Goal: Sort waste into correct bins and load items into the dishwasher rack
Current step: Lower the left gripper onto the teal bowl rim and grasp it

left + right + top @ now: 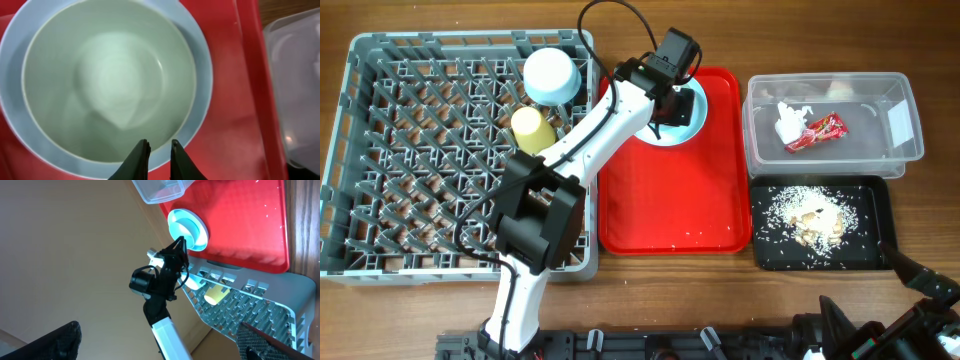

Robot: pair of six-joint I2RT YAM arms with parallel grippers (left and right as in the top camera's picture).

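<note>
Above the pale blue plate's near rim on the red tray [230,125], the left pincer [159,145] stands almost closed. It should grip the rim, lift level, then swing to the dishwasher rack [460,40] beside that tray.

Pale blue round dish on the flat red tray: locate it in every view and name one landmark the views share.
Overhead: the pale blue round dish sits upper centre, partly covered by an arm.
Left wrist: it fills most of the frame.
Right wrist: it sits upper centre.
Shared landmark: the flat red plastic tray beneath it.
</note>
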